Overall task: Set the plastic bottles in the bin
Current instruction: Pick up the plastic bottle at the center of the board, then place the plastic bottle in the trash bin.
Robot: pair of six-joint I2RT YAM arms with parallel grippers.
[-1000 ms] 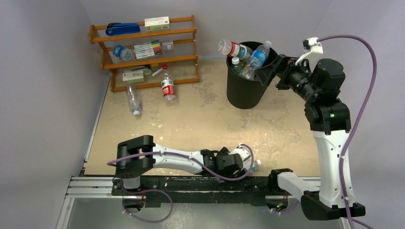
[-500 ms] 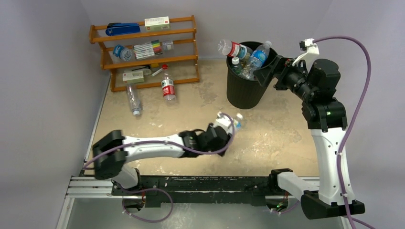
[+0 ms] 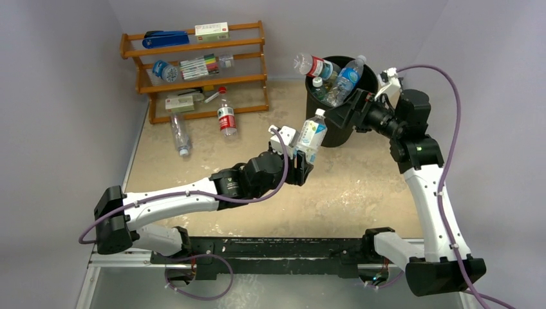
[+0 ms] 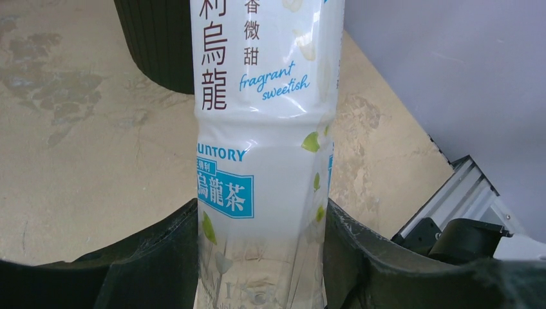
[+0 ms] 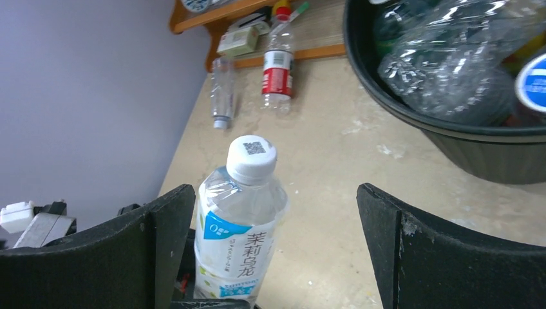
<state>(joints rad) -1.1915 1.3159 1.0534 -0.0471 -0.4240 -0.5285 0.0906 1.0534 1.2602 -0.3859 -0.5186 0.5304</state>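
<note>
Right, starting far left: the wooden rack (image 3: 193,71) stands against the back wall with a blue stapler (image 3: 165,39) on its top tier. Just in front of it two plastic bottles lie on the bench (image 3: 360,187), a clear one (image 3: 180,136) and a red-labelled one (image 3: 225,116) with its cap towards the rack.

Now to the middle: my left end effector (image 3: 301,165) is pinching the tea bottle (image 3: 311,134) low on its body, fingers (image 4: 161,257) pressed on both sides. The bottle stands upright, white cap up, white label with blue print, just beside the near left wall of the bin (image 3: 331,125).

Over to the bin: black, round and heaped full. A red-labelled bottle (image 3: 315,65) and a blue-labelled bottle (image 3: 349,74) poke above its rim.

And on the right: my right end effector (image 3: 339,114) hangs at the bin's near side, jaws spread wide and holding nothing. From its wrist camera I see the tea bottle's cap between the fingers (image 5: 161,244).
</note>
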